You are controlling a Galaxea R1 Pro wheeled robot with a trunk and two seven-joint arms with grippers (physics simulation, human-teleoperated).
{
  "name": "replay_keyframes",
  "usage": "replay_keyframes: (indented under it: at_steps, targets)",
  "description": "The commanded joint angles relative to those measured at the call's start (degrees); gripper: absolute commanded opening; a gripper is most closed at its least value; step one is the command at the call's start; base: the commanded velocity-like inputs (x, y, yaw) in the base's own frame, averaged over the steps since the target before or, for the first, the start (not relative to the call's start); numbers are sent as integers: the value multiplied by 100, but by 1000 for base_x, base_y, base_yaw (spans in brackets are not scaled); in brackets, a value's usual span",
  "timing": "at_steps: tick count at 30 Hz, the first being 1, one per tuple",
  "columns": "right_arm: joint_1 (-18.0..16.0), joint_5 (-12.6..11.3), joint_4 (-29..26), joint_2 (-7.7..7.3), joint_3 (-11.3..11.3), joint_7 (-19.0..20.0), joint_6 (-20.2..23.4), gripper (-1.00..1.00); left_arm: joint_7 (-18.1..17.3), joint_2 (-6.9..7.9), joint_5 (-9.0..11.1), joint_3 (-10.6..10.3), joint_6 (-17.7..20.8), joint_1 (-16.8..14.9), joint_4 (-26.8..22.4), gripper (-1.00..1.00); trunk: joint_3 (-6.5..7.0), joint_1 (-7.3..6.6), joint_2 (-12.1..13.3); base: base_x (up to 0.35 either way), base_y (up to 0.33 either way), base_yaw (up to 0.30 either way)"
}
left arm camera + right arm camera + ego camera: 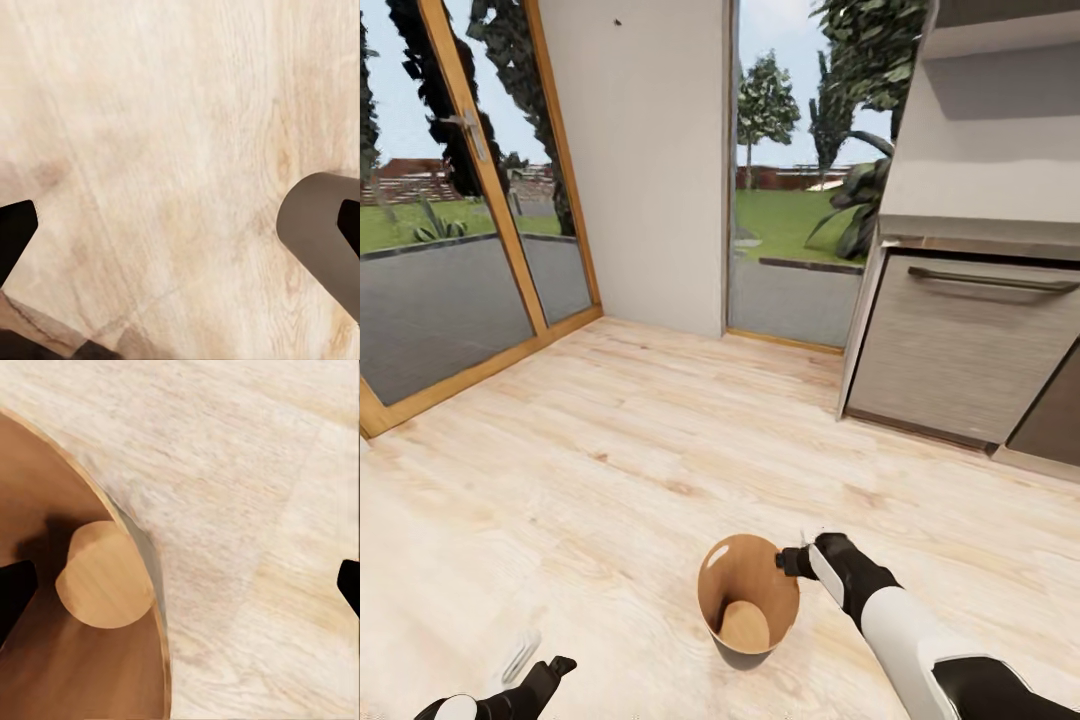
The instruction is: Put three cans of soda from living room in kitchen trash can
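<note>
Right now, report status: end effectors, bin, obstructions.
Both end effectors open, empty: left low, right at the trash can rim. No soda cans seen inside. Wooden floor around it bare.

You have no readable text, label, brand, number or sign in any view, not on the walls, floor or cabinet fronts.

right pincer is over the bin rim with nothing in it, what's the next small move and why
Probably lift the right pincer up and away from the trash can. Its fingers are spread wide with nothing between them, and the brown inside of the bin shows no can, so there seems to be nothing left to release here.
</note>
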Motion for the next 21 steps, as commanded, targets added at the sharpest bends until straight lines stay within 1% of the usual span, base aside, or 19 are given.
replay_keyframes:
  at_steps: [1,3,4,5,11,21]
  targets:
    - [7,-1,6,-1,1,2,-194,100,0,0,1,0,0,0,0,100,-23,2,-2,0,0,0]
    - [20,-1,16,-8,4,32,-551,100,0,0,1,0,0,0,0,100,-67,7,-4,0,0,0]
    - [27,-4,20,-15,3,158,-742,100,0,0,1,0,0,0,0,100,-89,10,-6,0,0,0]
    - [30,-5,23,-21,0,309,-844,100,0,0,1,0,0,0,0,100,-112,13,-7,0,0,0]
    - [33,-6,26,-48,-2,448,-929,100,0,0,1,0,0,0,0,100,-244,28,-15,0,0,0]
    - [33,-7,28,-59,-3,490,-943,100,0,0,1,0,0,0,0,100,-466,54,-28,0,0,0]
